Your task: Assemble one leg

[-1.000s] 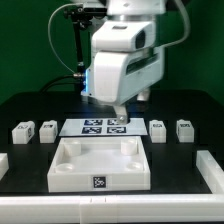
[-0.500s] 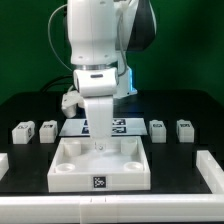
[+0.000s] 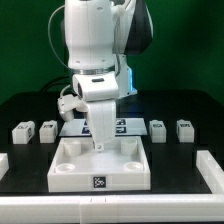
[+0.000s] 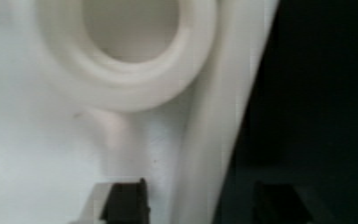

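Four small white legs stand in a row on the black table: two at the exterior view's left (image 3: 20,129) (image 3: 47,128) and two at its right (image 3: 157,127) (image 3: 184,127). None is held. My gripper (image 3: 98,148) is down at the back edge of the large flat white square part (image 3: 100,170). In the wrist view the fingers (image 4: 124,204) stand apart on either side of that part's rim (image 4: 202,150), next to a round corner socket (image 4: 131,45). A dark gap shows beside one finger. The gripper looks open.
The marker board (image 3: 122,125) lies behind the square part, partly hidden by my arm. White rails stand at the exterior view's left (image 3: 3,160) and right (image 3: 210,170), and a white edge runs along the front (image 3: 110,208).
The arm turned and came down from above the marker board to the square part's back edge. In the last half second it barely moved.
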You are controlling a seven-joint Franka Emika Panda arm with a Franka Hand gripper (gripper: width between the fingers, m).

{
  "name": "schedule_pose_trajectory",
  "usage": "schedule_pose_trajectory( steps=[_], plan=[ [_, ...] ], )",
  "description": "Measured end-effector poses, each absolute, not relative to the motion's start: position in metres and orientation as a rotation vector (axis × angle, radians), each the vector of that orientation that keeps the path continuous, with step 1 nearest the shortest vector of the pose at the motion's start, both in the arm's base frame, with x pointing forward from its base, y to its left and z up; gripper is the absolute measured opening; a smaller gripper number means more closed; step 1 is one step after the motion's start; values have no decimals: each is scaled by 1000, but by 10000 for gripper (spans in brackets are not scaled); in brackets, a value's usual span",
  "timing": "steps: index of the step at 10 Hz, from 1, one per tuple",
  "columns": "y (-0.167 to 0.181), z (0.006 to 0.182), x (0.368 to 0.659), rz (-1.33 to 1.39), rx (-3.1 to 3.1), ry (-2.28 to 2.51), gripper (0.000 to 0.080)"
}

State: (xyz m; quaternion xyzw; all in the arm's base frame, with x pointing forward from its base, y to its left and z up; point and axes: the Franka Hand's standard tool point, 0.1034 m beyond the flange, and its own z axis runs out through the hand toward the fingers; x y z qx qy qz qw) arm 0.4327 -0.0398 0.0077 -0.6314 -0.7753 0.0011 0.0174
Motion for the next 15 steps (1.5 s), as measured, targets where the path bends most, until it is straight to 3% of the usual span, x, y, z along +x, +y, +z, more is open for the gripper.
schedule_pose_trajectory(
  steps=[1, 8, 13, 15],
  plan=[
    [-40, 8, 433, 4, -1964, -2407, 65],
    [-38, 8, 435, 4, -1991, -2386, 57],
    [20, 8, 497, -70, -2101, -2296, 58],
    [32, 8, 499, -34, -2129, -2240, 58]
  ],
)
